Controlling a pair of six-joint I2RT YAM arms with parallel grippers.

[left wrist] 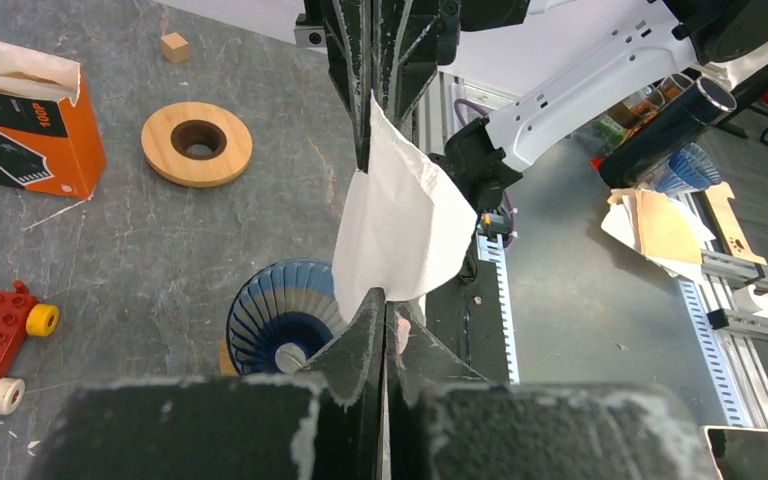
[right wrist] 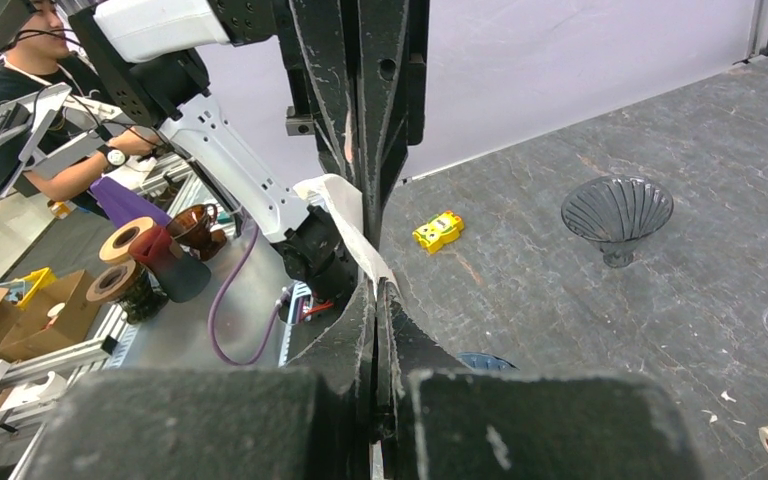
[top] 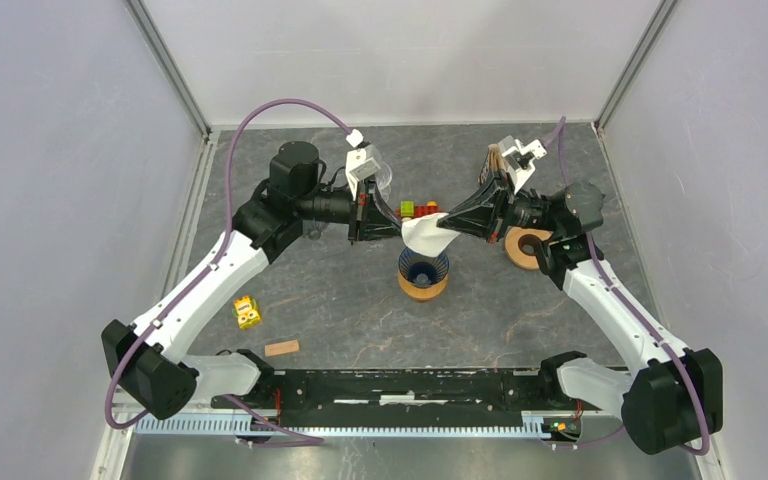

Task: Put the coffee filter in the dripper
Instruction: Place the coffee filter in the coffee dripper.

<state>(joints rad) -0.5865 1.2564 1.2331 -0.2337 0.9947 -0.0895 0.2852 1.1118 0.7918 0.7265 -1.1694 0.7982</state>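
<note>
We've got the coffee filter [left wrist: 400,225] up in the air right above the dripper [left wrist: 272,318], not yet inside it, and both claws have a piece of it. The left gripper [left wrist: 381,305] is pinched tight on one edge of the paper, the right gripper [right wrist: 375,295] clamped on the opposite edge, jaws fully closed on the sheet.

Here's our worry: the paper is stretched between two grips. If either arm pulls away from the dripper, we'd expect it to tear or slip out. And the filter looks flat, not opened into a cone. Lowered like this, it could lie across the dripper's rim or flop off to one side. The dripper also looks light on its base, so a low finger could tip it.

As for pose, both arms reach in from either side of the dripper, forearms angled inward, wrists turned so the fingers meet nose to nose over it. The wooden ring [top: 525,247] lies just to the right of the dripper.
</note>
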